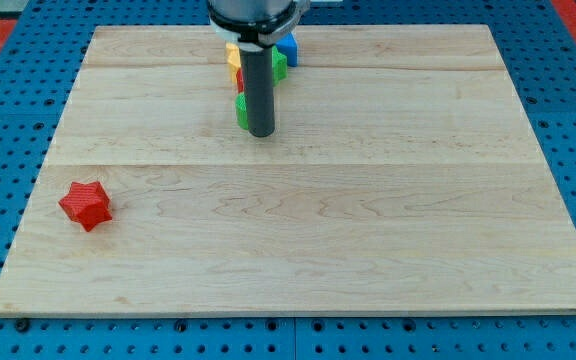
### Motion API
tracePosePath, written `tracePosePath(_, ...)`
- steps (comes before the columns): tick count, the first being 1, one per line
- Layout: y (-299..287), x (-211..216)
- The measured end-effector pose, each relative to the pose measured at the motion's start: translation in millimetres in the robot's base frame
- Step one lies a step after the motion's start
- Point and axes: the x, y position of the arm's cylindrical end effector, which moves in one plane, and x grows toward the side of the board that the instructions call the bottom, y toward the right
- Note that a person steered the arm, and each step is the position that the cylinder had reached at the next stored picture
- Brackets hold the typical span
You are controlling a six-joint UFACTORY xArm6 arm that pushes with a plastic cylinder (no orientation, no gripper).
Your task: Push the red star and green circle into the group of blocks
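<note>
Pincer: none fitted; rod only, holds nothing.
My tip: touching green block, shape unclear, at cluster's btm.
Red star: desk left, well apart from cluster.
Cluster: yellow block, blue block, top centre.

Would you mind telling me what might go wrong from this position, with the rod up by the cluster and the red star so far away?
1. My tip sits against a green block at the group's lower edge; the rod hides much of the cluster, so any move here might scatter the yellow block and blue block.
2. The red star lies alone near the board's left edge; an off-centre push could send it off the board.
</note>
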Motion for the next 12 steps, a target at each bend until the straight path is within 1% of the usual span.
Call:
tracePosePath(1, -12.7, -11.0)
tracePosePath(2, -16.3, -7.2)
tracePosePath(3, -19.7, 85.5)
tracePosePath(4, -56.3, 151.0)
tracePosePath(5, -131.7, 185.2)
tracePosePath(6, -209.7, 174.8)
tracePosePath(7, -199.7, 138.7)
tracePosePath(8, -145.8, 98.1)
tracePosePath(9, -101.7, 81.2)
tracePosePath(10, -88.1, 47.1)
tracePosePath(11, -104.5, -10.4)
tracePosePath(12, -111.6, 23.1)
